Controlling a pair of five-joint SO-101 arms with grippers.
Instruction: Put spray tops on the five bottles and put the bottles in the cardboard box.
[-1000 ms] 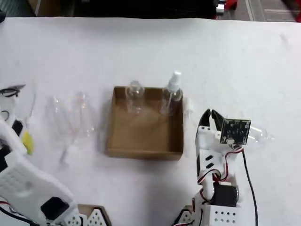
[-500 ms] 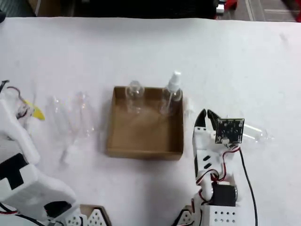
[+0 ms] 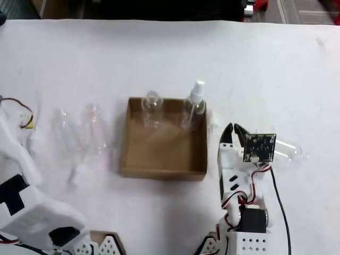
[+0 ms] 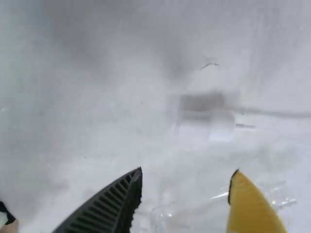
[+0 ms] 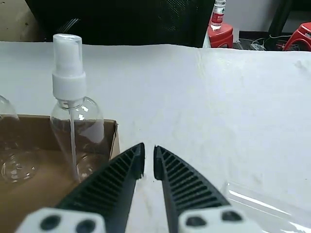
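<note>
The cardboard box (image 3: 162,159) sits mid-table. At its far side stand a bottle with a white spray top (image 3: 194,106) (image 5: 72,126) and a topless bottle (image 3: 152,108) (image 5: 9,155). Several clear bottles (image 3: 79,133) lie left of the box. One more clear bottle (image 3: 289,150) (image 5: 265,208) lies right of my right gripper (image 3: 234,129) (image 5: 148,158), which is slightly open and empty just beyond the box's right wall. My left gripper (image 4: 187,177) hovers open over the white table, short of a loose white spray top (image 4: 216,125), with a clear bottle (image 4: 194,213) low between its fingers.
The left arm (image 3: 21,175) fills the near left corner. Brown parts of the arms' bases show at the front. The far half of the white table (image 3: 170,53) is bare. Dark furniture and red items lie beyond the table's far edge.
The left arm has swung away from the front edge, farther back along the table's left side. The right gripper shifted slightly left, then held still.
</note>
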